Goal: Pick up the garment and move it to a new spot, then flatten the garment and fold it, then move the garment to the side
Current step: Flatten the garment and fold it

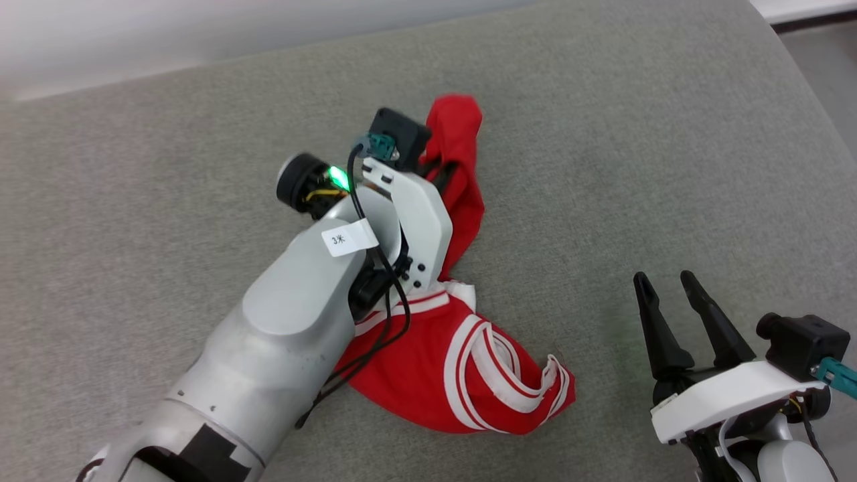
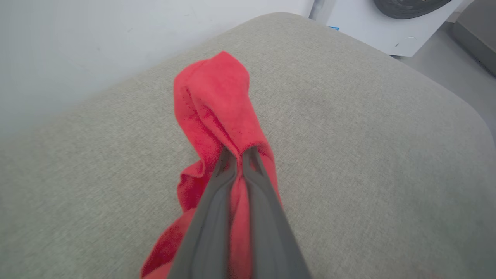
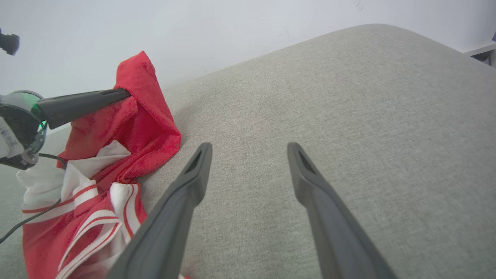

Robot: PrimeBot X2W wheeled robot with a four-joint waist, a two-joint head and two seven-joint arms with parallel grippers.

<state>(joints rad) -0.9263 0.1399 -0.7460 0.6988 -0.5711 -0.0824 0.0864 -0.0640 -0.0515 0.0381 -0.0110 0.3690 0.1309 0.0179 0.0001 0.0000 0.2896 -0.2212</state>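
Jersey [image 1: 462, 375] lies crumpled mid-cushion [image 1: 602, 134], probably soft, light and prone to bunching; left gripper [image 2: 238, 155] is clamped on its far red fold, right gripper [image 1: 663, 278] gapes empty nearby, so hems look the best holds.

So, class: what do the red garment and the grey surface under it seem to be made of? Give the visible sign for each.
The garment: soft matte cloth, probably a synthetic knit; it crumples and drapes in folds. The surface: matte woven upholstery cloth, perhaps padded; fine flecked grey weave, rounded edge.
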